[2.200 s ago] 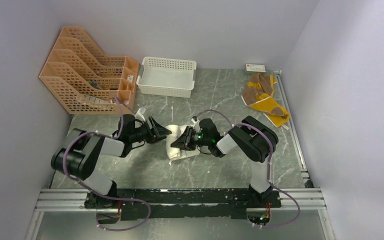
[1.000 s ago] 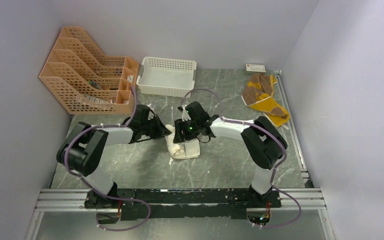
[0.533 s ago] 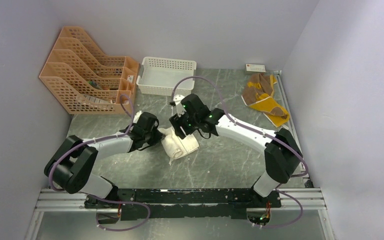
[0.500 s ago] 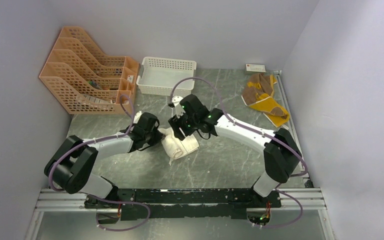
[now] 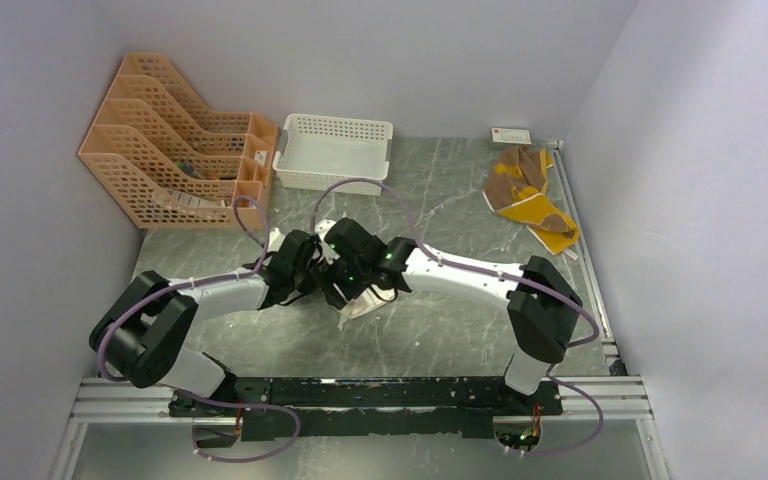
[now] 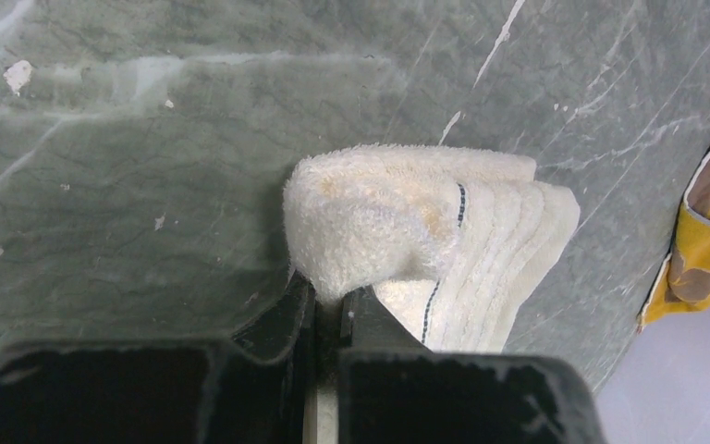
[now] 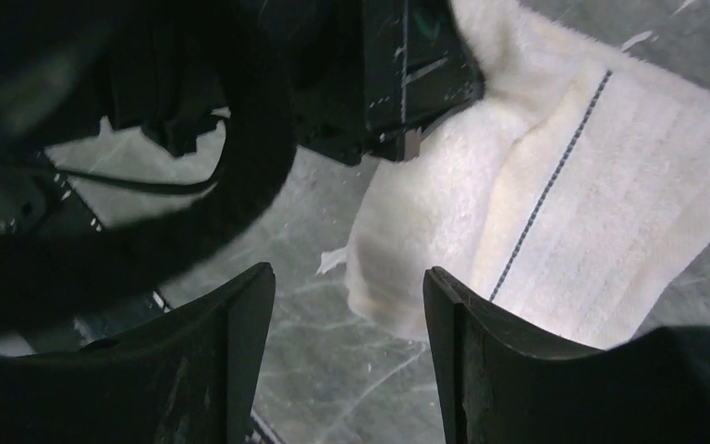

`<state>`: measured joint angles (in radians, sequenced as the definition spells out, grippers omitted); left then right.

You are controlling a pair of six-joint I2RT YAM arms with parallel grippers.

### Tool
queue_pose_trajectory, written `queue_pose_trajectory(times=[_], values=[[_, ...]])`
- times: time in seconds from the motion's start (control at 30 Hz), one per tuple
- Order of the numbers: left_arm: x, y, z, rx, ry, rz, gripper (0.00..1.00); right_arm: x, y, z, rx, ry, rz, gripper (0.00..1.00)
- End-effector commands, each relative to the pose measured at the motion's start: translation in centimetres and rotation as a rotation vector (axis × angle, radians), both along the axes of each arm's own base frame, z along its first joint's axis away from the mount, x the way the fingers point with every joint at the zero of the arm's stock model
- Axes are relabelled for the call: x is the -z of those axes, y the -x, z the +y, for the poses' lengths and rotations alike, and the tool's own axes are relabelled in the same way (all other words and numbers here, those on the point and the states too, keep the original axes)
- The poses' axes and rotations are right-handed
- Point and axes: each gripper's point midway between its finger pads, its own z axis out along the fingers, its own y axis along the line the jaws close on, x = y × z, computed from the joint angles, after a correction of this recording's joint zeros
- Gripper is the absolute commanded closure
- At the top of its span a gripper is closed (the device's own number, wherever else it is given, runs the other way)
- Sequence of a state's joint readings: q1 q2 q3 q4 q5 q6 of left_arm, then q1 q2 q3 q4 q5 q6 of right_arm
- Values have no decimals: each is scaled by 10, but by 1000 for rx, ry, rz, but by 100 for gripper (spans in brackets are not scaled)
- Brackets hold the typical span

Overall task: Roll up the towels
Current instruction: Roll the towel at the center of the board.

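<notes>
The towel sits about mid bench, a bit left of centre. Left fingers are at its left end, clamped on the edge. Right fingers hang spread just over it, reaching in from the right. Behind it, near the back wall, is the basket, with the rack to its left in the corner. Second towel lies back-right, well apart, with a box just behind it.

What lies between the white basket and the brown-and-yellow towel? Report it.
Only bare table separates the basket from the brown-and-yellow towel; the top view shows it.
</notes>
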<state>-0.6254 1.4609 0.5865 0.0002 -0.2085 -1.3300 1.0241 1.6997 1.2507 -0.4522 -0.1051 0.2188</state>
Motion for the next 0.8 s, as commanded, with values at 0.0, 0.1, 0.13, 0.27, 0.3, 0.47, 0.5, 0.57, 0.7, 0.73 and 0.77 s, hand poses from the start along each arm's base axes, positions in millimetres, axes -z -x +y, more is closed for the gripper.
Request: queue_pose_trajectory(times=[0.0,0.1,0.13,0.27,0.3,0.47,0.5,0.57,0.7,0.73,0.77], values=[[42,43,26,16,-126,171,93,23,-3,-4,95,122,-103,40],[39,45,27,15,-124,163,93,18,-14,-12,191,128,-221,39],[39,45,28,15,-121,162,93,15,-16,-11,203,108,-245,39],[38,48,25,19,-93,157,93,7,-18,-6,198,11,-308,32],[39,48,25,20,-89,160,93,9,-16,-8,193,-9,-313,30],[39,49,21,34,-58,162,93,2,-4,-16,173,-162,-341,17],[40,50,20,41,-53,163,93,-3,-3,-19,176,-198,-352,12],[41,50,18,52,-46,170,93,-10,-1,-23,173,-245,-380,5],[41,48,13,70,-42,174,93,-8,-1,-22,139,-221,-394,4],[41,47,12,75,-42,176,93,-9,0,-20,126,-226,-399,4],[42,47,12,78,-45,179,93,-10,0,-17,117,-233,-404,4]])
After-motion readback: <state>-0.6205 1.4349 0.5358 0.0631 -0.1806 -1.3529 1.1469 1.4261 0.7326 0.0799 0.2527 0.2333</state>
